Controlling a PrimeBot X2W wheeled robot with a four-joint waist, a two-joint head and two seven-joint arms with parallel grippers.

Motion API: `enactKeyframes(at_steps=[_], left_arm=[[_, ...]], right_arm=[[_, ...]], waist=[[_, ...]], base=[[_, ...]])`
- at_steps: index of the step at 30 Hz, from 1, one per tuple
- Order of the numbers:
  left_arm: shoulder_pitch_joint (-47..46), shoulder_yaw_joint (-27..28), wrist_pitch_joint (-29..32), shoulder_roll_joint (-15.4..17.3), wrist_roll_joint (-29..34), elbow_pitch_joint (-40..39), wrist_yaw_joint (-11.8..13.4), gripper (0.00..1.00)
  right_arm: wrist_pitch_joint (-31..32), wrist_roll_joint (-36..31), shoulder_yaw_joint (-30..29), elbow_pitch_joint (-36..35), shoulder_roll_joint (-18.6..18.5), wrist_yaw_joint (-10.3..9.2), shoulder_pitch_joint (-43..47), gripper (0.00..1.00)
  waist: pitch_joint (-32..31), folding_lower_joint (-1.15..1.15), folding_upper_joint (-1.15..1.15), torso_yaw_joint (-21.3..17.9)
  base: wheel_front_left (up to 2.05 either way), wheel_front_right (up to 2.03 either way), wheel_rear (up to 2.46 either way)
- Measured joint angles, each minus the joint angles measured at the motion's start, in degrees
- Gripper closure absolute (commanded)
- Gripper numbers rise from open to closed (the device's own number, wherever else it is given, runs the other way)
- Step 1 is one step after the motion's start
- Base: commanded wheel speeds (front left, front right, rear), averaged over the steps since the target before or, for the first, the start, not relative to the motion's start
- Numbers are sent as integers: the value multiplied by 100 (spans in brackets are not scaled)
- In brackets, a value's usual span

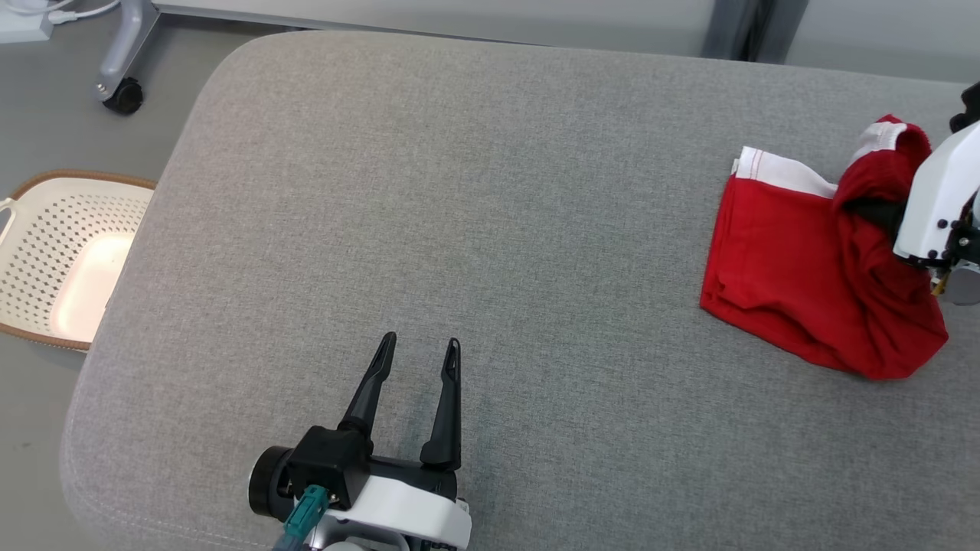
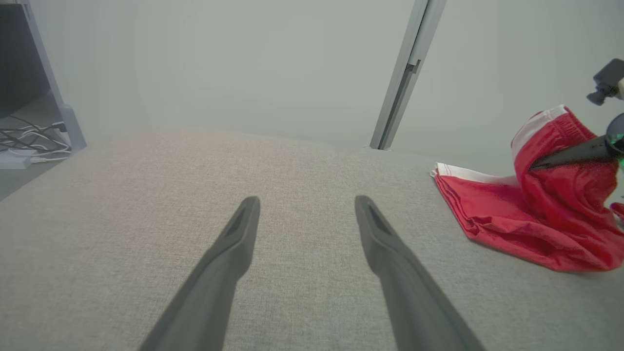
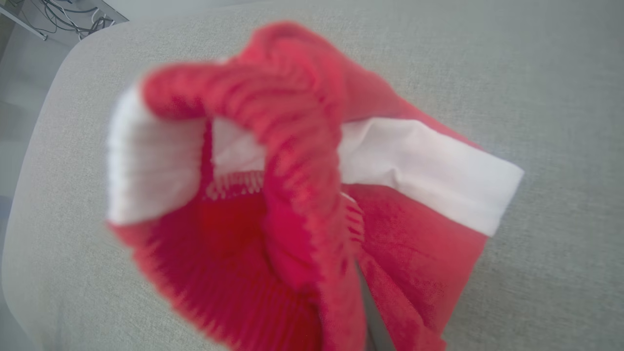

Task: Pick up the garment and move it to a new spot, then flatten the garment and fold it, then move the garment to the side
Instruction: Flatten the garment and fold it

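The garment (image 1: 781, 252) is red with white bands and lies at the far right of the grey padded surface (image 1: 459, 229). Most of it rests flat, while its right part is bunched and lifted. My right gripper (image 1: 861, 208) is shut on that raised fold, its dark fingers largely buried in cloth. In the left wrist view the garment (image 2: 536, 219) shows with one right fingertip (image 2: 570, 155) poking through it. The right wrist view has the garment (image 3: 243, 243) draped close over the fingers. My left gripper (image 1: 421, 344) hovers open over the near middle of the surface, holding nothing, its fingers (image 2: 234, 243) spread wide.
A perforated cream basket (image 1: 76, 222) sits on the floor off the surface's left edge. A caster wheel (image 1: 122, 96) of a frame stands at the far left. Cables (image 2: 29, 141) lie on the floor, and a metal post (image 2: 402, 78) rises behind the surface.
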Motion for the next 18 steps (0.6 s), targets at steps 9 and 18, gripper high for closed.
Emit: enactKeyframes(at_steps=[9,18], left_arm=[[-29,-63,0,0,-29,-19,37,0],[-70,-149,0,0,-77,-41,52,0]], right_arm=[[25,111,91,85,253,0,52,100],[-176,63,244,171,391,0,111,100]], waist=[[105,0,0,156],[167,0,0,305]], base=[[0,0,0],[0,0,0]])
